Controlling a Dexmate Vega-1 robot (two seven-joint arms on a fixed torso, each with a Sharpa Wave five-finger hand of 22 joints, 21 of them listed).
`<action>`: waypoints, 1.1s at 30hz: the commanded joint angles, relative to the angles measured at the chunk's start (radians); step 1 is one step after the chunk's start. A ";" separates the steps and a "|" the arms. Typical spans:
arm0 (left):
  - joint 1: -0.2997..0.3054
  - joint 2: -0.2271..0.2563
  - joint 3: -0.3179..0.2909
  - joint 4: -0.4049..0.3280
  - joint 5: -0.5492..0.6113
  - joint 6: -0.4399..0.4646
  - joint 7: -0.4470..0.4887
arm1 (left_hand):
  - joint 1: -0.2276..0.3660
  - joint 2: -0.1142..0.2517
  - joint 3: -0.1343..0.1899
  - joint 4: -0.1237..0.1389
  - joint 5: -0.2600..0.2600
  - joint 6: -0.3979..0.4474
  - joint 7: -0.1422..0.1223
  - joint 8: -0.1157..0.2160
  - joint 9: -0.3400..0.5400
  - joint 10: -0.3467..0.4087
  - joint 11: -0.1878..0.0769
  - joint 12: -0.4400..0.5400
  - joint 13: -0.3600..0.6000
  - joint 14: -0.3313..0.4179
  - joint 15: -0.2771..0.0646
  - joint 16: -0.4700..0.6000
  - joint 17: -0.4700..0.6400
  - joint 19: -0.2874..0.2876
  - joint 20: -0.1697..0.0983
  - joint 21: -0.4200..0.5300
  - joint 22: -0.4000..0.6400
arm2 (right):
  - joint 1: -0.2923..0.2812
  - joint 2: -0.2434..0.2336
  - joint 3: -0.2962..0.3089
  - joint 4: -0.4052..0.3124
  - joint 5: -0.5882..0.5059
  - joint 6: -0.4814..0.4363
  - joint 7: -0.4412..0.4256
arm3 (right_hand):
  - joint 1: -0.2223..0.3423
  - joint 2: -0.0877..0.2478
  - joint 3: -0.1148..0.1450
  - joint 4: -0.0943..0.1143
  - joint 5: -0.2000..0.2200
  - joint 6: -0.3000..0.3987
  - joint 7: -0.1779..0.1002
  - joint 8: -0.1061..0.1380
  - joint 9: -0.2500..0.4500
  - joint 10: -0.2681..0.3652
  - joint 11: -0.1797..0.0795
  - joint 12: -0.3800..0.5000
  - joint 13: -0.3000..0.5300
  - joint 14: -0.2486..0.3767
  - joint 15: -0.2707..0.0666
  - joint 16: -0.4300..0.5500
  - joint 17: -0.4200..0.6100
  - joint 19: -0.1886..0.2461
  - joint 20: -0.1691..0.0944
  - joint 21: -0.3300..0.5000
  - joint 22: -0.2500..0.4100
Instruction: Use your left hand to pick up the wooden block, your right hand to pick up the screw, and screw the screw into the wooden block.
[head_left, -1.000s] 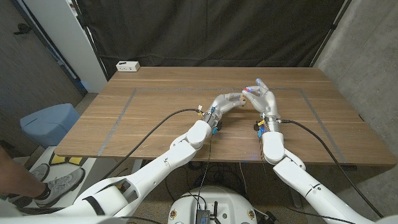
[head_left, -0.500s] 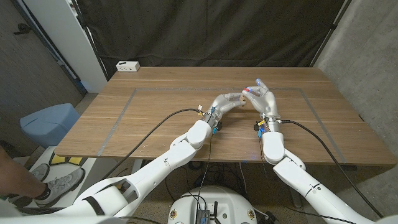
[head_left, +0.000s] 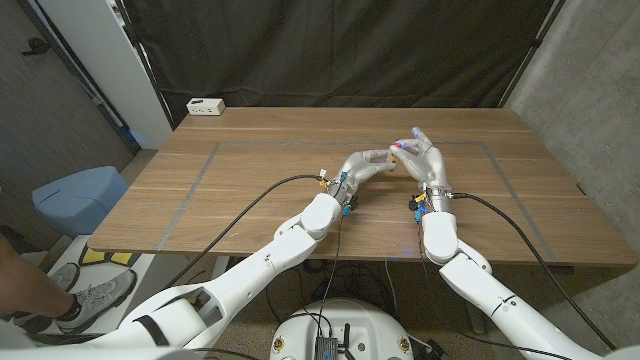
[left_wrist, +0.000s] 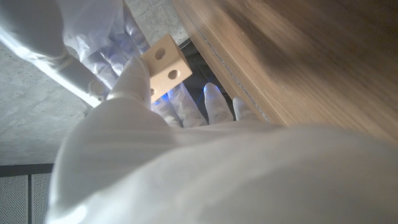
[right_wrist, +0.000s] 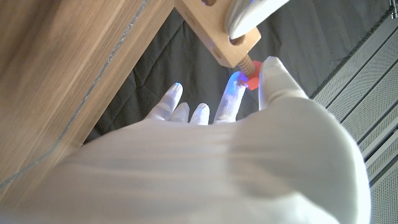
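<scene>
Above the middle of the table (head_left: 250, 190) my two hands meet. My left hand (head_left: 366, 164) holds the pale wooden block (left_wrist: 164, 66), whose face shows two round holes in the left wrist view. Facing it, my right hand (head_left: 426, 160) pinches the red head of the screw (right_wrist: 252, 78) between thumb and a finger. In the right wrist view the screw's threaded shaft enters a hole at the end of the block (right_wrist: 219, 32). A left-hand finger (right_wrist: 254, 15) lies across that block. In the head view the block is mostly hidden between the hands.
A white power strip (head_left: 205, 106) lies at the table's far left corner. Thin tape lines mark a rectangle on the wood. Left of the table stands a blue bin (head_left: 80, 195), and a person's shoe (head_left: 92, 296) shows on the floor.
</scene>
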 joint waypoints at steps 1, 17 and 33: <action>-0.004 -0.003 0.002 0.008 0.000 0.002 0.001 | -0.002 0.011 -0.001 0.004 0.006 0.038 0.010 0.007 0.003 0.009 -0.001 0.007 0.002 0.009 -0.095 0.000 0.002 0.001 0.003 0.005 0.003 | 0.000 -0.001 0.003 -0.004 -0.003 0.007 -0.002 | 0.002 0.008 0.008 0.000 0.005 0.002 0.000 0.005 0.004 0.005 0.001 0.002 0.003 0.007 -0.062 -0.002 0.005 -0.002 -0.052 0.002 0.002; -0.009 -0.006 0.002 0.019 -0.004 -0.002 -0.005 | -0.002 0.011 -0.002 0.003 0.007 0.038 0.010 0.007 0.003 0.009 -0.001 0.007 0.003 0.008 -0.096 -0.001 0.002 0.001 0.003 0.005 0.003 | 0.003 0.014 0.003 -0.001 -0.006 0.005 -0.015 | 0.003 0.009 0.009 -0.001 0.005 0.001 0.002 0.004 -0.002 0.007 0.006 0.003 0.003 0.008 -0.061 -0.002 0.005 -0.001 -0.052 0.002 0.002; -0.014 -0.008 0.001 0.030 -0.009 -0.007 -0.009 | -0.003 0.013 -0.003 0.004 0.007 0.038 0.010 0.007 0.003 0.009 -0.001 0.005 0.004 0.009 -0.095 -0.001 0.002 0.000 0.004 0.005 0.003 | 0.027 0.037 -0.013 0.037 -0.012 0.015 -0.027 | 0.004 0.008 0.011 -0.002 0.006 0.001 0.002 0.007 -0.001 0.007 -0.001 0.002 0.003 0.011 -0.064 -0.002 0.005 0.001 -0.053 0.002 0.002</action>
